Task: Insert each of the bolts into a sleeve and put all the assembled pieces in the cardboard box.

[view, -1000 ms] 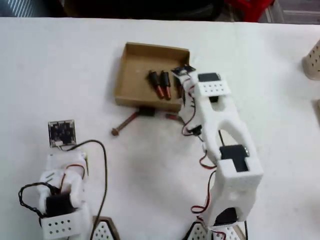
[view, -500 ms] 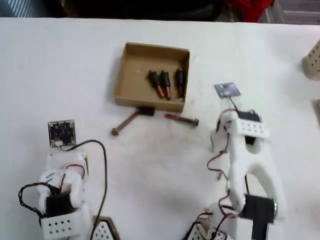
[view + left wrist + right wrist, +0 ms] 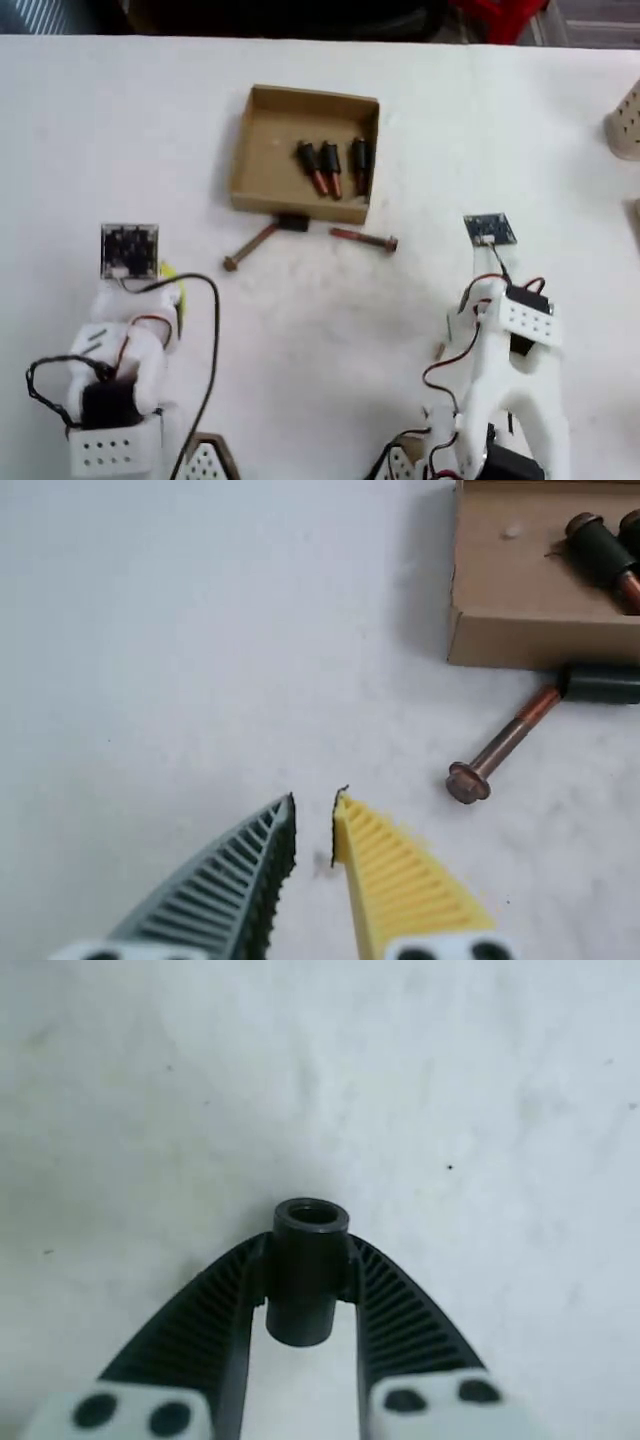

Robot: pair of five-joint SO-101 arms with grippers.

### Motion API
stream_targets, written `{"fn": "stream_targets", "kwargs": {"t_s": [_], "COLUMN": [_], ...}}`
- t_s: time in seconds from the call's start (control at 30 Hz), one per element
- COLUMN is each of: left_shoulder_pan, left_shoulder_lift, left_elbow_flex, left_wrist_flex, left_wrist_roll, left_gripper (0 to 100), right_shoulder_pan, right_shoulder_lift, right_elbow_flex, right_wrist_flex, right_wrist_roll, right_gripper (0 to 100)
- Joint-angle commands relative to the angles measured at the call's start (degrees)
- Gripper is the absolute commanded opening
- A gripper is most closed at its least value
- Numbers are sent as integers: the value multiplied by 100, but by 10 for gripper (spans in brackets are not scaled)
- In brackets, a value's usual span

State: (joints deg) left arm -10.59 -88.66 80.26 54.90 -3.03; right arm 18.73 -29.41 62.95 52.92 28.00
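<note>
Three assembled pieces (image 3: 330, 165) lie in the cardboard box (image 3: 243, 150) at upper centre; a bare bolt (image 3: 363, 238) and a second bolt (image 3: 248, 249), its tip at a black sleeve (image 3: 292, 222), lie just below it on the surface; the right gripper (image 3: 307, 1245), lower right, has its jaws clamped on a spare sleeve (image 3: 303, 1290); the left gripper (image 3: 313, 815) has narrow, empty jaws.

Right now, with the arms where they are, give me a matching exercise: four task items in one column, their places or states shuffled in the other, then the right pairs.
Things:
1. loose black sleeve
2. three assembled pieces
3. bolt nearer the left arm
4. bolt nearer the right arm

States:
A. bare, lying on the table
B. inside the cardboard box
C. clamped in the right gripper
D. on the table, a sleeve on its end beside the box's outer wall

Pairs: 1-C, 2-B, 3-D, 4-A.
</note>
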Motion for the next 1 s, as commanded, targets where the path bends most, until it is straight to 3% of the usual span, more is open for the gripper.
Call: {"fn": "stream_targets", "kwargs": {"t_s": [0.0,0.17,0.57,0.77,0.97], "left_shoulder_pan": [426,1086,3547,3996,4048], "left_shoulder_lift": [1938,4013,6949,8418,10062], "left_elbow_flex": [-1538,-3297,-5143,-6233,-7938], "left_wrist_flex": [53,554,545,527,905], "left_wrist_roll": [-62,-229,-3323,-4053,-4158], "left_gripper": [102,105,106,109,243], "right_shoulder_pan": [66,101,101,101,101], "right_shoulder_lift": [-189,-189,-189,-189,-189], "right_elbow_flex": [-18,53,79,79,88], "right_wrist_flex": [-57,-215,-242,-242,-251], "right_wrist_roll": [79,79,88,88,97], "right_gripper": [17,17,17,17,17]}}
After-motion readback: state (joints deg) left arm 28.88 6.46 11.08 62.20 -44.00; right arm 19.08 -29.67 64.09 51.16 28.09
